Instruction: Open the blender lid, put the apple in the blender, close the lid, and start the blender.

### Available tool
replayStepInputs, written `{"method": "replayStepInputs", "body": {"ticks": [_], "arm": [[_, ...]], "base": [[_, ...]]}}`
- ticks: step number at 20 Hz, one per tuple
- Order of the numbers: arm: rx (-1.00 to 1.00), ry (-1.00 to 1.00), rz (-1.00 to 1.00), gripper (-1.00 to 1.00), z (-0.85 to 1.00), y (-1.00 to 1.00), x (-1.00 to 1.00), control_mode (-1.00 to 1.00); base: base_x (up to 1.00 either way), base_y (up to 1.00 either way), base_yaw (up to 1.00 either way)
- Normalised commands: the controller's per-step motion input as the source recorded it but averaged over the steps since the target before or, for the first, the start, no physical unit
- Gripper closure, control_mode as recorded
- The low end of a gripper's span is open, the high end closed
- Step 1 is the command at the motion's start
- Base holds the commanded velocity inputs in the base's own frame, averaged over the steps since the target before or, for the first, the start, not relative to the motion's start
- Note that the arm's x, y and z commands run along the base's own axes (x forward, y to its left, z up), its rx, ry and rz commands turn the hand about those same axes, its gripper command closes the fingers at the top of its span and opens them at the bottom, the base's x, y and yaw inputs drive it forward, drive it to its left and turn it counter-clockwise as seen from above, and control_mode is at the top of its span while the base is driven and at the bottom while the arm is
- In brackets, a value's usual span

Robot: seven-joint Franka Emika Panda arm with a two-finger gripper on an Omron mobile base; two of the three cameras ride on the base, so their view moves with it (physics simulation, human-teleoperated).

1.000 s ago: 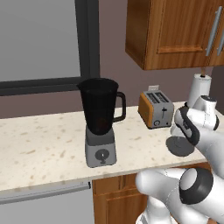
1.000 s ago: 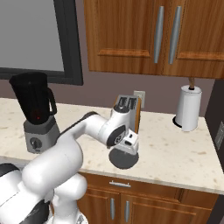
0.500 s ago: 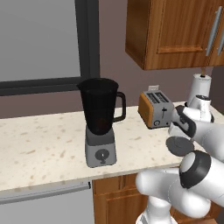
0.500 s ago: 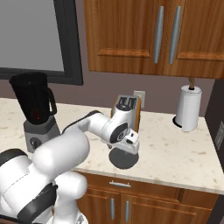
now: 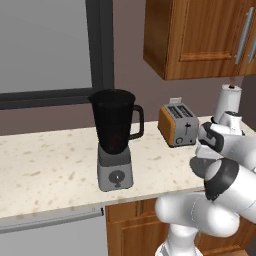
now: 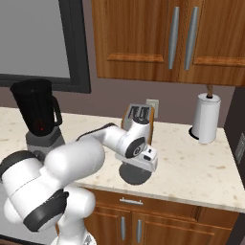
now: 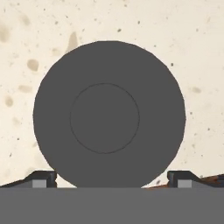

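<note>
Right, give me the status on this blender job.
Done: the blender lid is off the blender and lies flat on the counter. A red spot low in the jar looks like the apple. In hand: the open fingers are above the lid near its edge, not yet closed. Left: grip it, cap the jar, turn the dial.

Blender (image 5: pixel 115 142) open, lid (image 7: pixel 109 116) flat on counter (image 7: pixel 192 52)
</note>
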Motion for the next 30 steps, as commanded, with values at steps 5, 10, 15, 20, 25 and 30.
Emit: {"method": "replayStepInputs", "body": {"ticks": [5, 10, 15, 20, 25, 30], "arm": [[0.00, 0.03, 0.00, -1.00, -0.05, -0.10, 0.09, -1.00], [0.00, 0.02, 0.00, -1.00, -0.09, 0.00, 0.04, -1.00], [0.00, 0.00, 0.00, -1.00, -0.03, -0.04, 0.00, -1.00], [0.00, 0.00, 0.00, -1.00, -0.03, 0.00, 0.00, -1.00], [-0.02, 0.00, 0.00, -1.00, -0.02, 0.14, 0.00, -1.00], [-0.06, 0.00, 0.00, -1.00, 0.00, 0.23, 0.00, -1.00]], "base": [[0.00, 0.00, 0.00], [0.00, 0.00, 0.00], [0.00, 0.00, 0.00], [0.00, 0.00, 0.00], [0.00, 0.00, 0.00], [0.00, 0.00, 0.00]]}}
